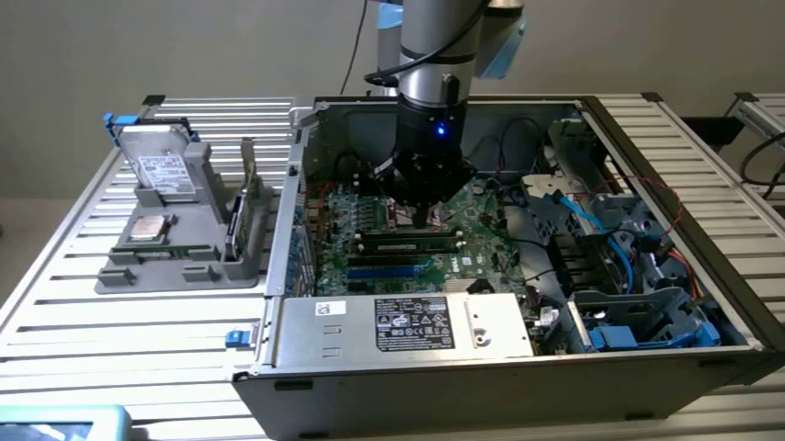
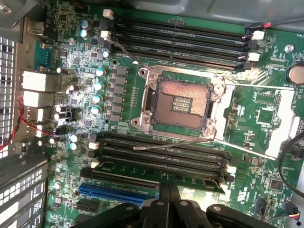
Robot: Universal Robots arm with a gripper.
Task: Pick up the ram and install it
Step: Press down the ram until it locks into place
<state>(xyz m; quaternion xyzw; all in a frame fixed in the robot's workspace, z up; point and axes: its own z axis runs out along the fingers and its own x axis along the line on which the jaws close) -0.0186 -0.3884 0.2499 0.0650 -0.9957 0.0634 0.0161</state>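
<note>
The black tool [image 1: 424, 219] is fully closed and empty, its tip down at the long green ram stick [image 1: 411, 245] lying in a motherboard slot; uneven pressing could leave 1 end unlatched or flex the green motherboard [image 2: 95, 118].

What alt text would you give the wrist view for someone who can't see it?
The black gripper, shut, sits over a green motherboard beside long black memory slots, with an open silver processor socket at the centre.
</note>
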